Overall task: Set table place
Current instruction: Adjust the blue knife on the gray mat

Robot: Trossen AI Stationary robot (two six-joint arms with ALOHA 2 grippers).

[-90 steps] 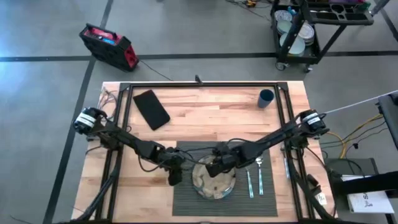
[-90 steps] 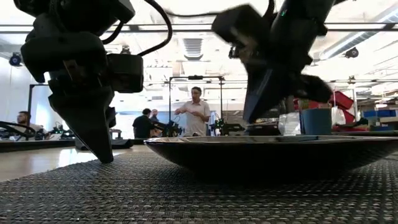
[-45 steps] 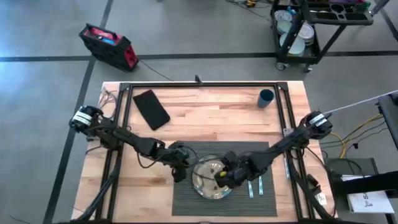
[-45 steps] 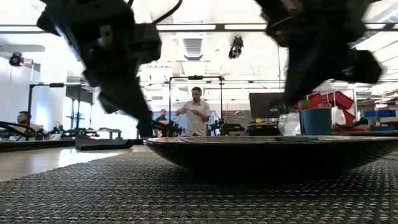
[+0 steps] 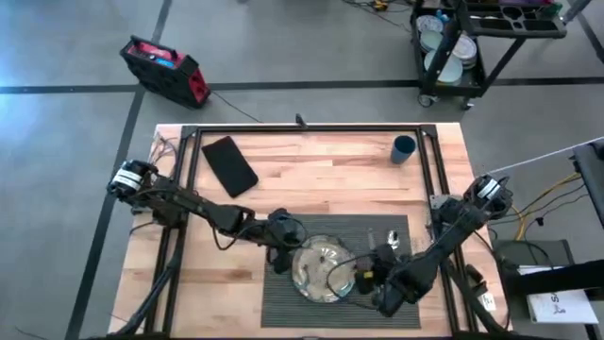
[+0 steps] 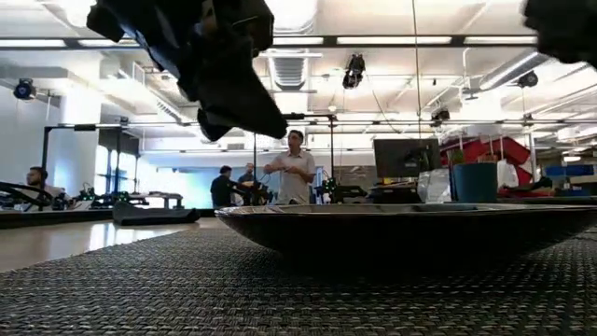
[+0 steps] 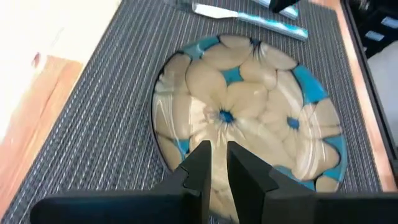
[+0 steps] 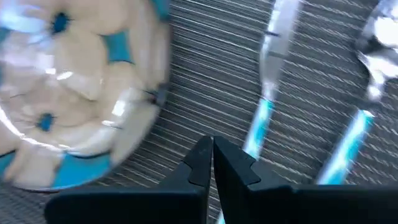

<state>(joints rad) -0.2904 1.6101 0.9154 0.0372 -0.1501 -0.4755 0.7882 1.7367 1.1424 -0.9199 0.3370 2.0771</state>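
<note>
My right gripper (image 8: pixel 212 155) was nearly closed, a thin slit between the fingers, holding nothing. It hung over the dark grey ribbed rectangular placemat (image 5: pixel 283 312), between the plate's rim and the cutlery. In the high view it sat at (image 5: pixel 366 277), just right of the plate.

The round glass plate with a cream-and-blue petal pattern (image 5: pixel 323 268) lay flat on the mat, roughly centred. The low view showed its dark rim (image 6: pixel 392 224) resting on the weave.

My left gripper (image 7: pixel 219 163) had its fingers a narrow gap apart and empty, poised above the plate's near edge. From overhead it was at the plate's left rim (image 5: pixel 280 260).

Right of the plate, on the mat: a blue-handled metal knife (image 8: pixel 266 106) and a blue-handled metal spoon (image 8: pixel 364 115), lying side by side and near each other. In the high view my right arm covered most of both; only the spoon's bowl end (image 5: pixel 394 241) and the knife's blade tip stayed visible.

The placemat lay at the near middle of the light butcher-block wooden table with a black tube frame (image 5: pixel 321 179).

Farther back: a plain black cloth napkin (image 5: pixel 229 165) at far left of the table, a dark blue cup (image 5: pixel 404 148) at far right, well apart.

Beyond the table, a red-and-black case (image 5: pixel 163 68) on the floor and a cart with stacked dishes (image 5: pixel 451 47). The low view showed people standing (image 6: pixel 295 173) in the room behind.
</note>
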